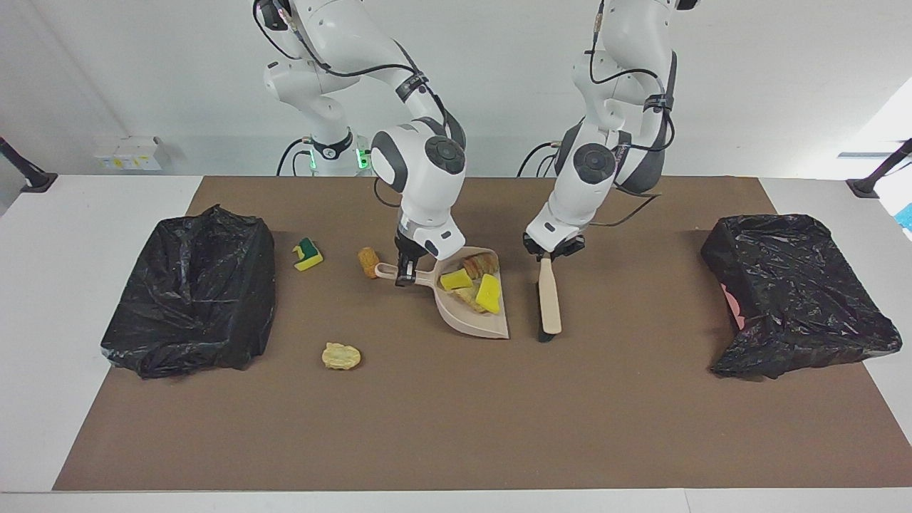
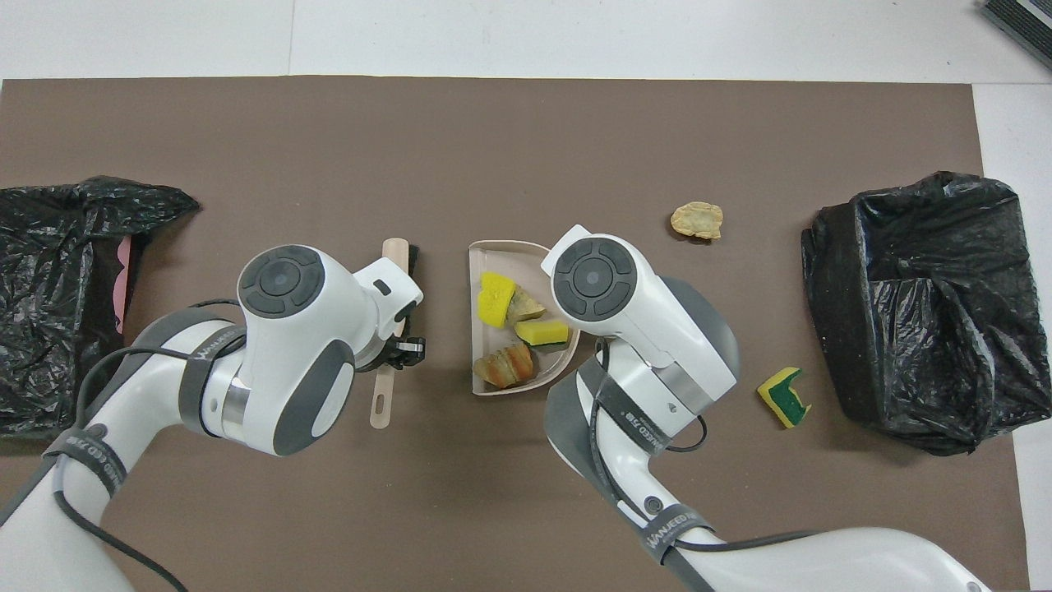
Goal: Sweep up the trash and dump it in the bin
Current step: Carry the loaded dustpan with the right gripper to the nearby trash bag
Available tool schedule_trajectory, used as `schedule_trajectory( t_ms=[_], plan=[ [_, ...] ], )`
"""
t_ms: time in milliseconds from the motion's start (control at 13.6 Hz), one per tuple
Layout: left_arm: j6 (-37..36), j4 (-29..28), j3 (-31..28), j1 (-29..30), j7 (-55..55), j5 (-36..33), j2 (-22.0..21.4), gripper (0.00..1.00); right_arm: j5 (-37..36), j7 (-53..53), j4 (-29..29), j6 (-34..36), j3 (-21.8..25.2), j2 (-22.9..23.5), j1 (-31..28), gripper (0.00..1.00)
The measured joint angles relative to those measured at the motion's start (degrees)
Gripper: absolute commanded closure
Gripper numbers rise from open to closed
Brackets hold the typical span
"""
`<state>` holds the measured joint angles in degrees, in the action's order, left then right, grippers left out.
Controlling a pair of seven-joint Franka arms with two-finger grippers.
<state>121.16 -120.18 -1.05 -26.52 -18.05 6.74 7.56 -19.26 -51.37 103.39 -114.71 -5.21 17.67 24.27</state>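
Facing view: I have the right gripper [image 1: 405,274] clamped on the handle of the dustpan [image 1: 476,313], which sits on the brown mat [image 1: 456,427] near its middle. Four pieces of trash lie in the pan: two yellow sponges [image 1: 487,293] and two bread lumps [image 1: 479,263]. The left gripper [image 1: 547,254] is closed on the handle of the brush [image 1: 548,303], beside the pan's open edge and apart from it, toward the left arm's end. Outside the pan: a brown lump [image 1: 368,261] touching the handle tip, a green-faced sponge [image 1: 307,254] near the black bin [image 1: 189,292], and a pale lump [image 1: 340,355] toward the mat's edge farthest from the robots. A second bin [image 1: 794,292] sits at the left arm's end.

Overhead view: the pan [image 2: 493,386] holds its load; the brush [image 2: 396,249] shows past the left arm.
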Motion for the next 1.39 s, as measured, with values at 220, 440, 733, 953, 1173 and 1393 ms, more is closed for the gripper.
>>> schedule_trajectory(
  t_ms=[220, 440, 733, 953, 1173, 1393],
  plan=[
    [0.0, -0.1, -0.1, 3.0, 0.0, -0.6, 0.0, 1.0, 3.3, -1.9, -0.1, -1.4, 0.1, -0.1, -2.2, 1.0],
    [0.0, -0.3, 0.0, 4.0, -0.3, -0.7, 0.0, 1.0, 7.9, -10.5, -0.5, -1.4, 0.4, -2.1, -8.1, 1.0],
    [0.0, -1.4, 0.8, 1.9, -4.9, -0.8, -0.4, 1.0, 12.1, -23.7, -0.6, 1.2, 0.6, -7.7, -18.9, 1.0],
    [0.0, -2.9, 1.2, -3.7, -11.5, -0.9, -1.8, 1.0, 13.0, -30.9, -0.6, 2.6, 0.6, -11.5, -27.3, 1.0],
    [0.0, -5.0, 1.5, -10.2, -18.1, -0.9, -3.6, 1.0, 14.5, -37.9, -0.6, 3.2, 0.7, -13.2, -35.8, 1.0],
    [1.6, -9.1, 1.9, -16.7, -24.1, -0.9, -6.7, 1.0, 16.2, -47.8, -0.8, 3.2, 0.9, -13.3, -44.6, 1.0]
  ],
)
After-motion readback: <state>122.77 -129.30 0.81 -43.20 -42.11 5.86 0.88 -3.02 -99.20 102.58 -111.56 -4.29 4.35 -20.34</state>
